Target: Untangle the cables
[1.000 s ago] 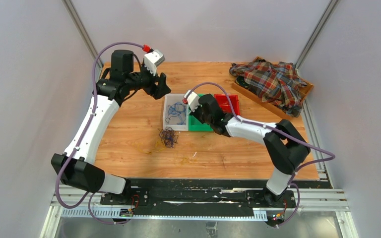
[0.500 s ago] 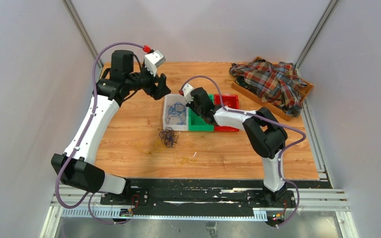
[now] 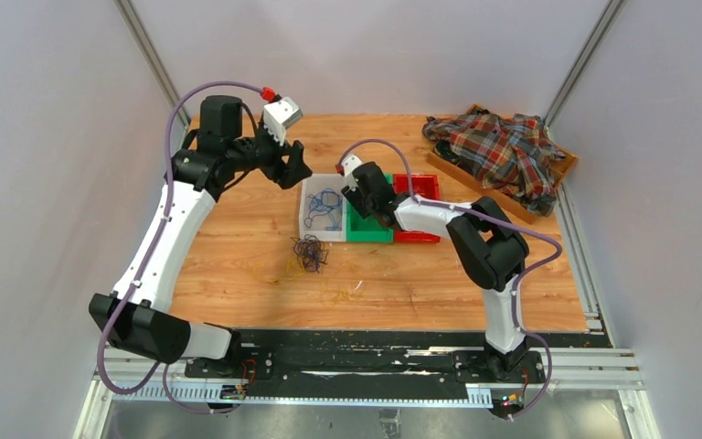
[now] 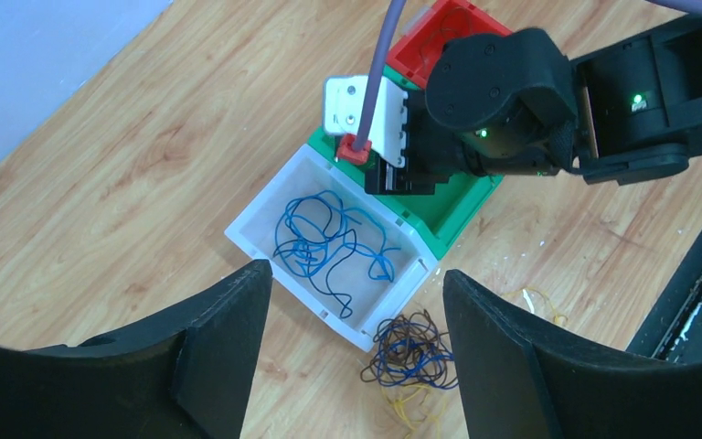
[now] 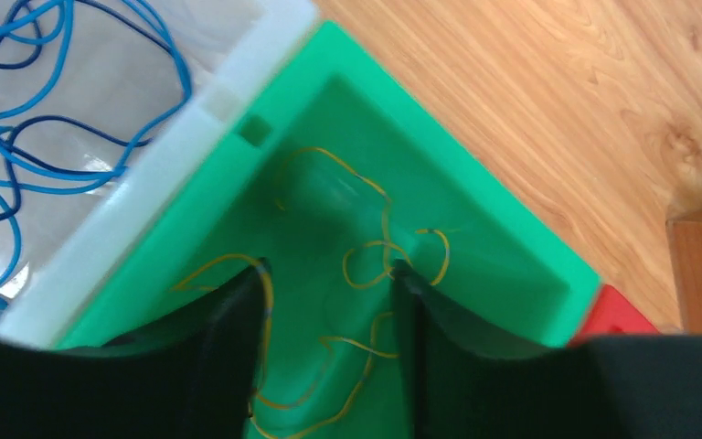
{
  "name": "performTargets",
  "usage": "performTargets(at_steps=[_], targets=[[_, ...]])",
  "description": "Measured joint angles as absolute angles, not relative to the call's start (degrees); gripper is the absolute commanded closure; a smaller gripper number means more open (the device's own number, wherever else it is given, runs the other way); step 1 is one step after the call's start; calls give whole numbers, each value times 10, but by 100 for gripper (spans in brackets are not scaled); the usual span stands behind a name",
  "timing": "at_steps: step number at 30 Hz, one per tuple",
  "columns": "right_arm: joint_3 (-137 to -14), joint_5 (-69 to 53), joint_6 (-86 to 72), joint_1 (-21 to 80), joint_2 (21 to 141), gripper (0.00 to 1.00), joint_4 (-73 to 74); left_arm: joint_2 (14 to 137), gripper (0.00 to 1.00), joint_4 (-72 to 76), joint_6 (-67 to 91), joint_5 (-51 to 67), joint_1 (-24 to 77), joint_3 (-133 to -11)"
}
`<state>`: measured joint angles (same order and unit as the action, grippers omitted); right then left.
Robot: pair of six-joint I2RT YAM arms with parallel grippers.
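Note:
The cables form a dark brown and blue clump [image 3: 310, 251] on the wooden table, in front of the white bin [image 3: 305, 219]; in the left wrist view the clump [image 4: 409, 346] lies just past that bin's corner. Loose blue cables [image 4: 327, 240] lie inside the white bin. Thin yellow cables [image 5: 370, 265] lie on the floor of the green bin [image 5: 503, 247]. My right gripper [image 5: 329, 274] hangs open low inside the green bin, yellow loops between and around its fingers. My left gripper [image 4: 356, 274] is open and empty, high above the white bin's far left side [image 3: 294, 169].
A red bin [image 3: 423, 187] adjoins the green one on the right. A plaid shirt [image 3: 503, 151] fills a wooden tray at the back right. Stray yellow wires [image 3: 279, 270] and more strands [image 3: 347, 294] lie on the table in front of the clump.
My right gripper has opened over the green bin, with the yellow cables now lying loose there, and its elbow has folded in toward the bins. The left arm shifted only slightly.

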<state>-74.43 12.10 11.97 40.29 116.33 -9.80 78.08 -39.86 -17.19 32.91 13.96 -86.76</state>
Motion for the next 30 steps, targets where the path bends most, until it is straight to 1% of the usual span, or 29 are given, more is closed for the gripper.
performTargets(at_steps=[1, 2, 10, 17, 21, 30], targets=[[-744, 122, 113, 402, 1159, 30, -92, 777, 24, -401, -173, 329, 140, -868], [-744, 125, 112, 400, 1153, 29, -87, 774, 23, -403, -175, 329, 140, -868], [-740, 130, 98, 397, 1067, 26, -95, 761, 23, -459, -205, 334, 140, -865], [-717, 125, 95, 397, 1023, 28, -107, 741, 24, -473, -211, 334, 140, -860], [-708, 117, 94, 397, 1019, 33, -109, 736, 24, -474, -211, 334, 140, -860], [-675, 114, 87, 397, 1019, 35, -108, 735, 24, -475, -213, 335, 140, -854]])
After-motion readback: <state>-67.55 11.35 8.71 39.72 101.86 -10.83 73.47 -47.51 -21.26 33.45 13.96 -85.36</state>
